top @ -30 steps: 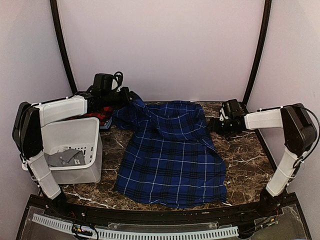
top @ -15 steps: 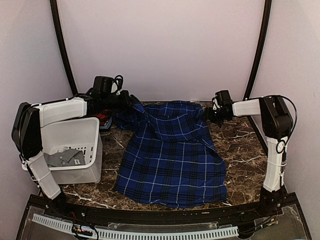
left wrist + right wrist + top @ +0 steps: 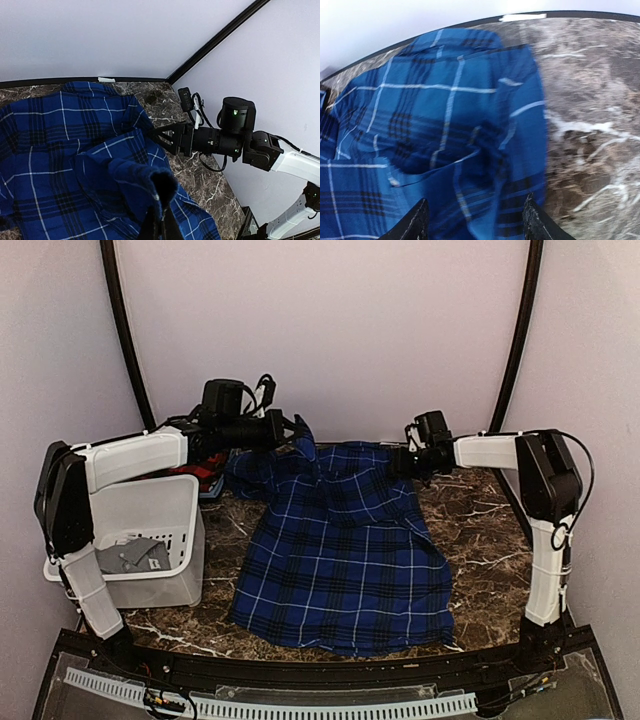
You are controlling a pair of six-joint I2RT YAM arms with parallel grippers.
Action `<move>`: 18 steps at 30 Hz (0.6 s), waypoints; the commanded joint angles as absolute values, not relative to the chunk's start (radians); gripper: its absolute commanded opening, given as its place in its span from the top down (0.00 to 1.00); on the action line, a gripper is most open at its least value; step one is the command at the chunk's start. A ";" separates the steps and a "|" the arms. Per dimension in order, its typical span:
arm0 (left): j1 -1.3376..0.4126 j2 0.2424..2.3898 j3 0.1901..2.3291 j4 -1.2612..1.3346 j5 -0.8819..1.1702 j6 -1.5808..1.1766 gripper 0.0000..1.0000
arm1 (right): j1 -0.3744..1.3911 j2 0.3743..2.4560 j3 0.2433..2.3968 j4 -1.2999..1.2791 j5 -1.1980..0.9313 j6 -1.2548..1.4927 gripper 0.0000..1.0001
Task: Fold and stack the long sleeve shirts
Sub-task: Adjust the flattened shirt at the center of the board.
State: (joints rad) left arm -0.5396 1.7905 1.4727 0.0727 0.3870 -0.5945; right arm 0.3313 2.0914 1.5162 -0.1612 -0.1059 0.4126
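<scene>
- Right gripper (image 3: pixel 403 462) has advanced onto the soft dark blue plaid shirt (image 3: pixel 340 550) and is closing its partly open jaws.
- Left gripper (image 3: pixel 288 430) is pinching a bunched fold of it, raised higher.

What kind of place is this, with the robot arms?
Probably a robot lab's test booth, not a home: a left arm and right arm fixed at a marble table, plain walls closing it in, and a shirt to practise on.

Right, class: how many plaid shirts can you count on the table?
2. The blue shirt lies spread across the middle; a red-and-black one peeks out beyond the white bin, mostly hidden by the left arm. More may be hidden.
</scene>
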 commanded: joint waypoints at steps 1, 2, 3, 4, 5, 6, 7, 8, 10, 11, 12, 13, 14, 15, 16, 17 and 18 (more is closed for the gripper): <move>-0.539 1.784 1.488 0.088 0.405 -0.582 1.00 | 0.383 2.108 1.570 -0.170 -0.108 0.394 0.40; -0.540 1.783 1.490 0.086 0.406 -0.581 1.00 | 0.386 2.120 1.582 -0.174 -0.115 0.396 0.39; -0.541 1.782 1.492 0.083 0.406 -0.578 1.00 | 0.388 2.135 1.597 -0.176 -0.117 0.400 0.40; -0.541 1.781 1.492 0.082 0.406 -0.576 1.00 | 0.389 2.150 1.611 -0.181 -0.118 0.402 0.40; -0.541 1.779 1.494 0.080 0.406 -0.575 1.00 | 0.389 2.162 1.627 -0.183 -0.120 0.406 0.40; -0.541 1.778 1.496 0.078 0.406 -0.573 1.00 | 0.389 2.175 1.641 -0.183 -0.124 0.406 0.40; -0.541 1.778 1.499 0.075 0.407 -0.572 1.00 | 0.389 2.184 1.653 -0.185 -0.125 0.410 0.41; -0.541 1.779 1.500 0.073 0.409 -0.570 1.00 | 0.389 2.197 1.670 -0.191 -0.127 0.413 0.43; -0.543 1.778 1.505 0.071 0.411 -0.568 1.00 | 0.390 2.227 1.716 -0.215 -0.129 0.415 0.47; -0.543 1.779 1.506 0.072 0.412 -0.568 1.00 | 0.390 2.237 1.731 -0.223 -0.130 0.417 0.49; -0.543 1.779 1.509 0.070 0.414 -0.568 1.00 | 0.390 2.243 1.741 -0.230 -0.130 0.420 0.51; -0.544 1.781 1.512 0.069 0.414 -0.566 1.00 | 0.390 2.248 1.750 -0.237 -0.130 0.423 0.54; -0.544 1.782 1.517 0.067 0.416 -0.564 1.00 | 0.389 2.251 1.756 -0.243 -0.131 0.423 0.58; -0.546 1.783 1.520 0.066 0.417 -0.563 1.00 | 0.388 2.251 1.759 -0.246 -0.134 0.424 0.62; -0.547 1.784 1.526 0.063 0.419 -0.559 1.00 | 0.390 2.248 1.759 -0.247 -0.137 0.424 0.67; -0.549 1.786 1.530 0.061 0.419 -0.557 1.00 | 0.390 2.242 1.757 -0.246 -0.138 0.425 0.75; -0.550 1.789 1.537 0.060 0.421 -0.553 1.00 | 0.390 2.237 1.755 -0.248 -0.138 0.426 0.84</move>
State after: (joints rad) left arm -0.5415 1.7988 1.4887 0.0597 0.4011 -0.5812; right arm 0.3908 2.2425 1.7218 -0.2394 -0.1265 0.4225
